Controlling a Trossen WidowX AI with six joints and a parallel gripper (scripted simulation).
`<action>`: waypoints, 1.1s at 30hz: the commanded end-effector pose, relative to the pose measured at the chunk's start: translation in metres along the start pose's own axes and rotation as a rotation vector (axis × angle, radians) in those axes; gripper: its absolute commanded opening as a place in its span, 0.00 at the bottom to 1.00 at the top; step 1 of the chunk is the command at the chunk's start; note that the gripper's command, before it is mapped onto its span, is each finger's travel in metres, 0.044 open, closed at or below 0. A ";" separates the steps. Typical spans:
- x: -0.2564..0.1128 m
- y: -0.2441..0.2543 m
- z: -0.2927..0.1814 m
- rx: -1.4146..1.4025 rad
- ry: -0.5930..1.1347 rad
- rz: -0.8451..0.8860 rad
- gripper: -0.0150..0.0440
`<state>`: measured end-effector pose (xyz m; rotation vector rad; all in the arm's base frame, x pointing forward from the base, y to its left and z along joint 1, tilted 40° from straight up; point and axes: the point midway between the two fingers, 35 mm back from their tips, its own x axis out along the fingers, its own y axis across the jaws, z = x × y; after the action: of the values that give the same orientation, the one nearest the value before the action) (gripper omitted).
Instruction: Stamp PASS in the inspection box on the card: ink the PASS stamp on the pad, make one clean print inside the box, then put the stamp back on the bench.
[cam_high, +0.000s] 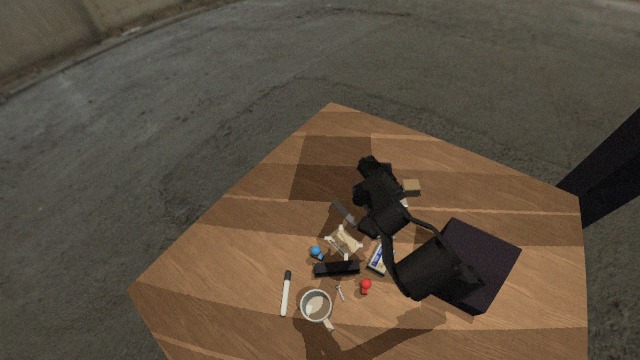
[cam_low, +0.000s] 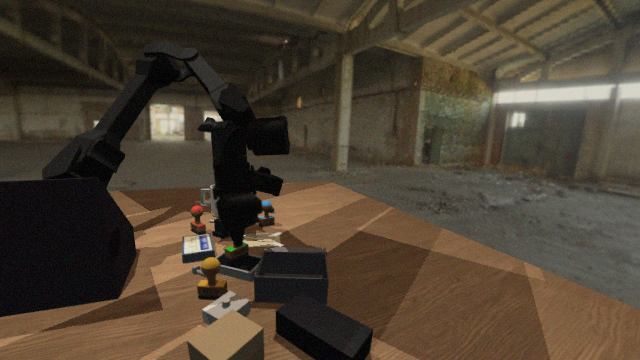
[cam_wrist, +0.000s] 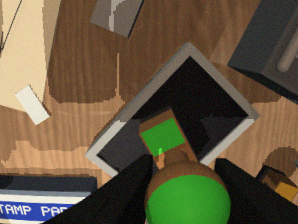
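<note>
My gripper (cam_low: 237, 242) (cam_wrist: 183, 165) is shut on the green stamp (cam_low: 236, 251) (cam_wrist: 162, 136), which has a green ball top and a wooden base with a green patch. The stamp is upright, its base low over the dark surface of the open ink pad (cam_low: 240, 273) (cam_wrist: 139, 102), inside the grey rim. Whether the base touches the pad is hidden. Its underside and lettering do not show. The beige card (cam_high: 344, 242) (cam_wrist: 25, 50) lies beside the pad with small white pieces at its corners. Its inspection box cannot be made out.
A STAMP PAD lid (cam_high: 380, 258) (cam_low: 197, 248), a yellow stamp (cam_low: 210, 265) and an open dark box (cam_low: 291, 287) (cam_wrist: 260, 55) stand near the pad. Also there: red stamp (cam_high: 366, 284), blue stamp (cam_high: 315, 251), black block (cam_high: 337, 269), mug (cam_high: 316, 306), marker (cam_high: 285, 295), tan block (cam_low: 227, 337).
</note>
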<state>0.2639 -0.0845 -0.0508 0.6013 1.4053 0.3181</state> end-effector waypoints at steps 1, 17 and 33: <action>-0.006 -0.001 0.002 -0.006 -0.003 -0.002 0.25; -0.031 -0.004 0.003 -0.006 -0.003 -0.004 0.25; -0.049 0.000 0.010 0.059 0.003 -0.004 0.25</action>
<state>0.2601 -0.1132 -0.0138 0.6176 1.4104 0.3075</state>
